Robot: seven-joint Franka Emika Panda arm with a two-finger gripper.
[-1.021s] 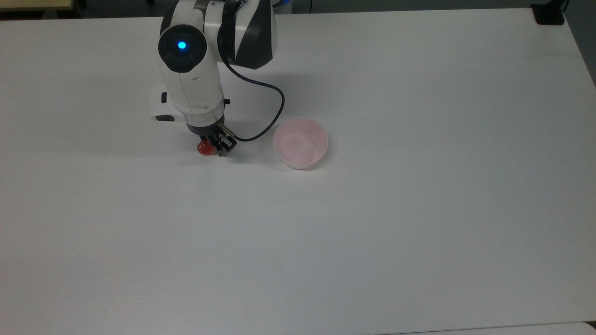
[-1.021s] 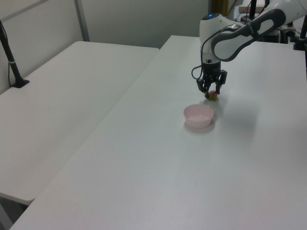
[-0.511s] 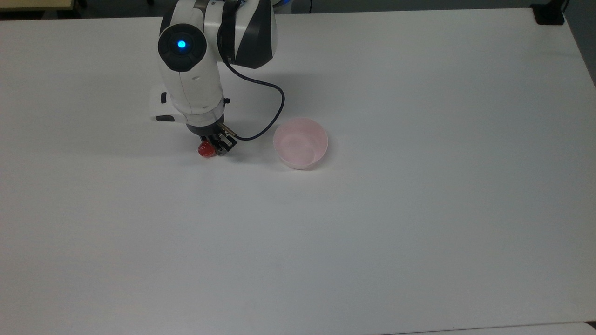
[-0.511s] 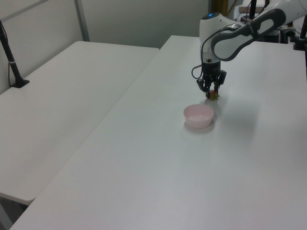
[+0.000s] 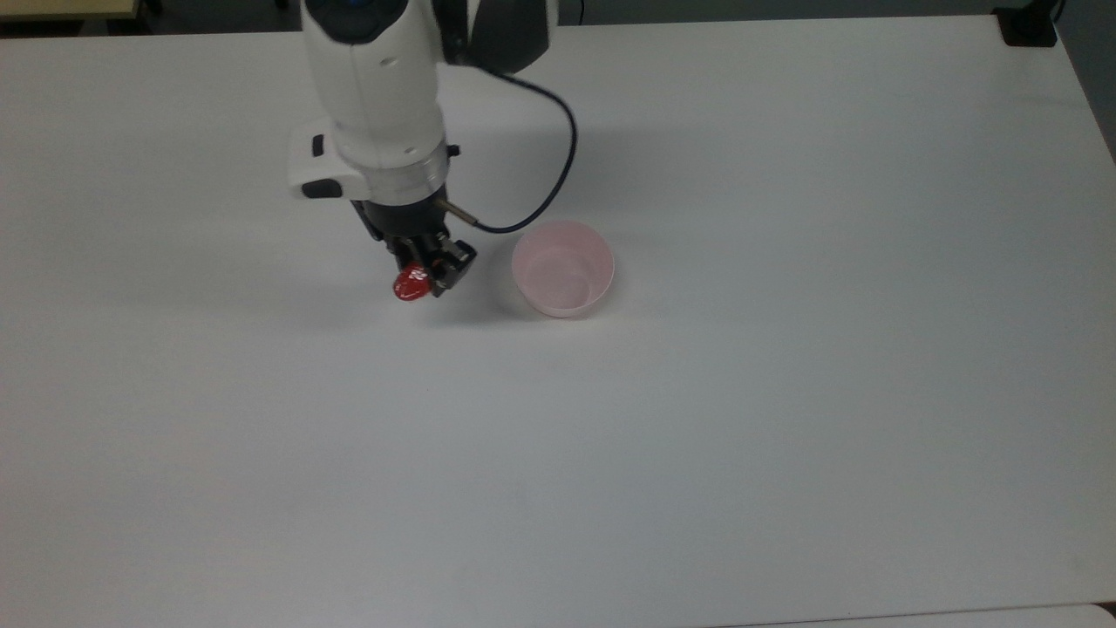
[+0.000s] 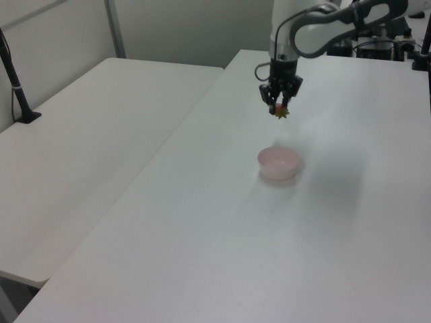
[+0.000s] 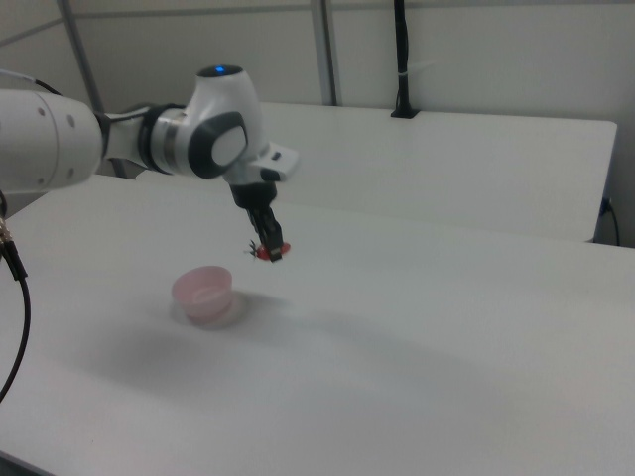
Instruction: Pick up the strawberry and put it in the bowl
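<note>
The gripper point(image 5: 425, 275) is closed on the strawberry point(image 5: 408, 284), which hangs clear of the white table point(image 5: 785, 392). In the left view the gripper point(image 6: 278, 108) holds the strawberry point(image 6: 280, 112) in the air with its green leaves pointing down and toward the left view's right, and open tabletop point(image 6: 202, 256) lies between it and the bowl point(image 6: 279, 163). In the right view the strawberry point(image 7: 270, 250) sits at the fingertips of the gripper point(image 7: 272, 246), above the table point(image 7: 446, 377) and up and toward the right view's right of the bowl point(image 7: 203, 295).

The bowl point(image 5: 563, 267) stands upright on the table and has nothing in it. In the top view it lies just to the top view's right of the gripper, apart from it, in the upper half of the table and nearer the far edge than the near one. The strawberry is not over the bowl; it hangs beside it, on the top view's left.

The white arm point(image 5: 375, 96) comes in from the far edge of the table in the top view and points down at the gripper. A dark cable point(image 5: 558, 166) loops from the wrist toward the bowl and back up to the arm. In the left view a second white table point(image 6: 87, 148) stands alongside, with a black post point(image 6: 17, 87) partway along its left edge.
</note>
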